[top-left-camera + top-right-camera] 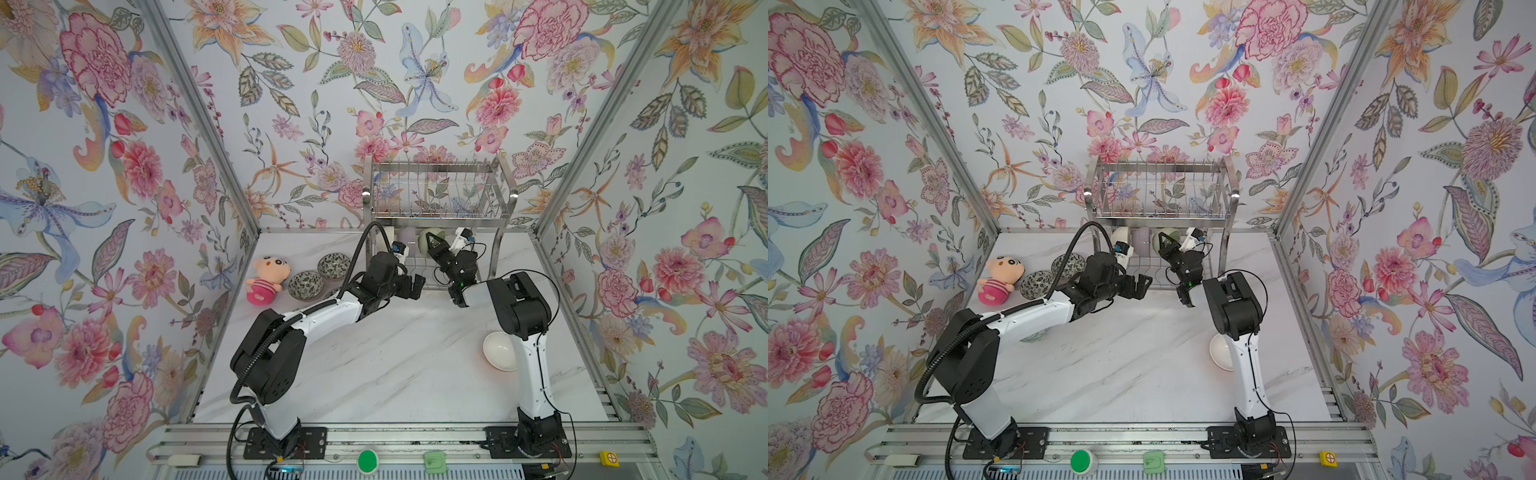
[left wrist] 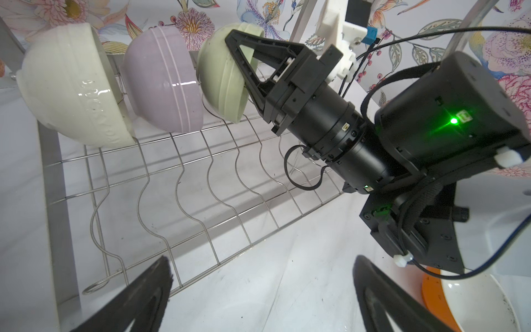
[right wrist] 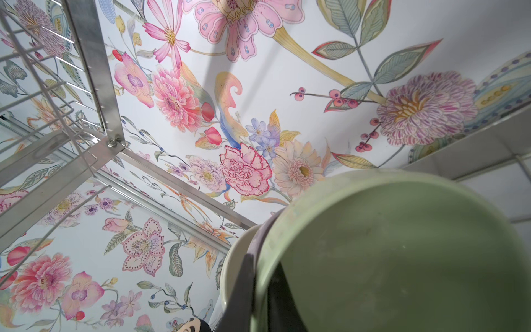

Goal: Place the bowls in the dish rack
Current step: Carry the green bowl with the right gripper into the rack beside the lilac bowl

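Green bowl (image 2: 221,83), upper left of the left wrist view, stands third on the rack (image 2: 47,178), rim pinched by right fingers (image 2: 275,44); letting go seems next. Left fingers (image 2: 155,281) gape empty.

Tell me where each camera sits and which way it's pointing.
Top views: high at the front, looking down at the table and dish rack; both arms show.
Left wrist: low before the rack, facing three bowls; its open left gripper and the right gripper show.
Right wrist: looks up past the gripped green bowl.
Both wrist views share that bowl.
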